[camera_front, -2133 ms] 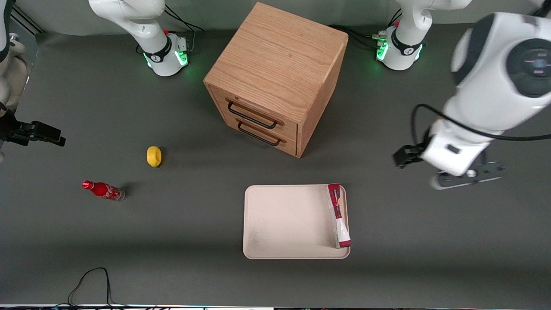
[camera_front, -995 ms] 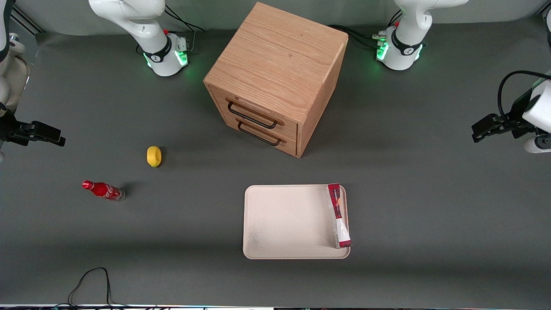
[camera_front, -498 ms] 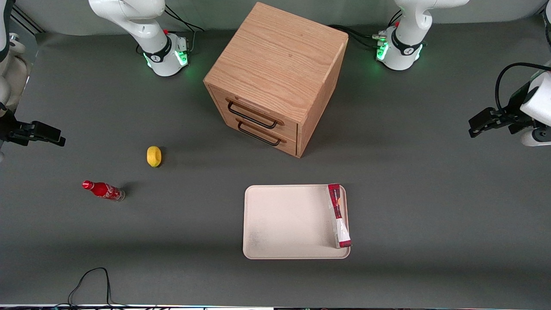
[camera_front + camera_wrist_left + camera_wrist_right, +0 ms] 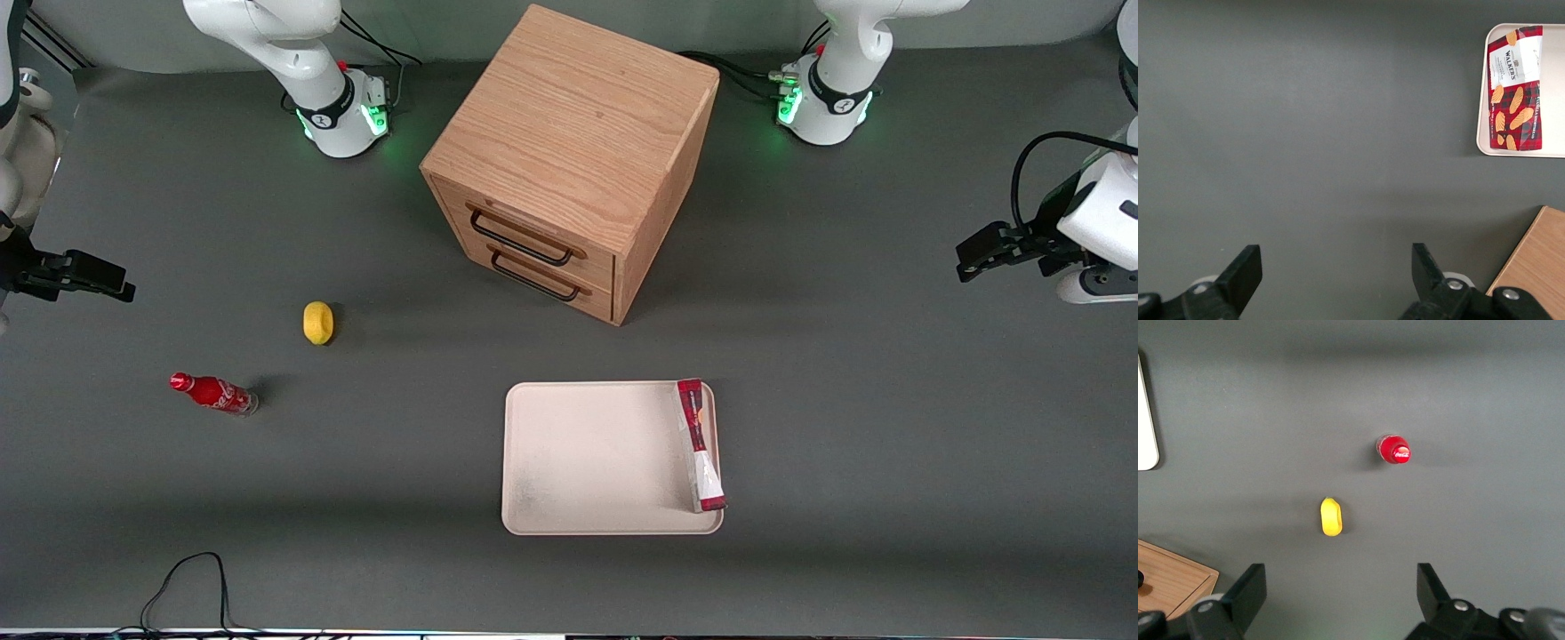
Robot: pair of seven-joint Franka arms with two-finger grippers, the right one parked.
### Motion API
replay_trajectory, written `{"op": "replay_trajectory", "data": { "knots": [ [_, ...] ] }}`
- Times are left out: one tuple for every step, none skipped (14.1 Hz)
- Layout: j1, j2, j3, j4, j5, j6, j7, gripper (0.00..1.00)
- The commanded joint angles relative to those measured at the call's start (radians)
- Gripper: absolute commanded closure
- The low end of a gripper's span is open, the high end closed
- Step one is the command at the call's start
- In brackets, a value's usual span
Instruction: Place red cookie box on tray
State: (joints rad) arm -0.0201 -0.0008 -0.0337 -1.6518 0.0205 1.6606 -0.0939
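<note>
Red cookie box (image 4: pixel 699 444) along tray (image 4: pixel 587 462) edge; tool (image 4: pixel 1331 273) apart, well off w/ bare table between

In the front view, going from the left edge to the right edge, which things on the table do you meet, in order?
Cola bottle → lemon → tray → red cookie box, lying in the tray at its edge → the open tool, above bare table.

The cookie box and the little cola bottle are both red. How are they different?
The red cookie box is thin and boxy, while the cola bottle is round with a cap. The box stands on the tray, along its edge; the bottle stands on the bare table, toward the parked arm's end. Both are red, and neither is held: the gripper hangs open, far off at the working arm's end.
</note>
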Motion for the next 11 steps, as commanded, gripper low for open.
{"op": "replay_trajectory", "data": {
  "knots": [
    [0.006, -0.004, 0.001, 0.006, -0.010, -0.024, 0.039, 0.00],
    [0.005, -0.005, 0.001, 0.003, -0.010, -0.024, 0.039, 0.00],
    [0.005, -0.005, 0.001, 0.001, -0.010, -0.024, 0.039, 0.00],
    [0.006, -0.004, 0.001, 0.000, -0.010, -0.022, 0.039, 0.00],
    [0.006, -0.005, 0.001, -0.003, -0.010, -0.022, 0.039, 0.00],
    [0.006, -0.005, 0.001, -0.003, -0.010, -0.022, 0.039, 0.00],
    [0.006, -0.005, 0.001, -0.003, -0.010, -0.022, 0.039, 0.00],
    [0.006, -0.005, 0.001, -0.003, -0.010, -0.022, 0.039, 0.00],
    [0.006, -0.004, 0.001, -0.003, -0.010, -0.022, 0.039, 0.00],
    [0.005, -0.004, 0.001, -0.003, -0.010, -0.022, 0.039, 0.00],
    [0.005, -0.004, 0.001, -0.003, -0.010, -0.022, 0.039, 0.00]
  ]
}}
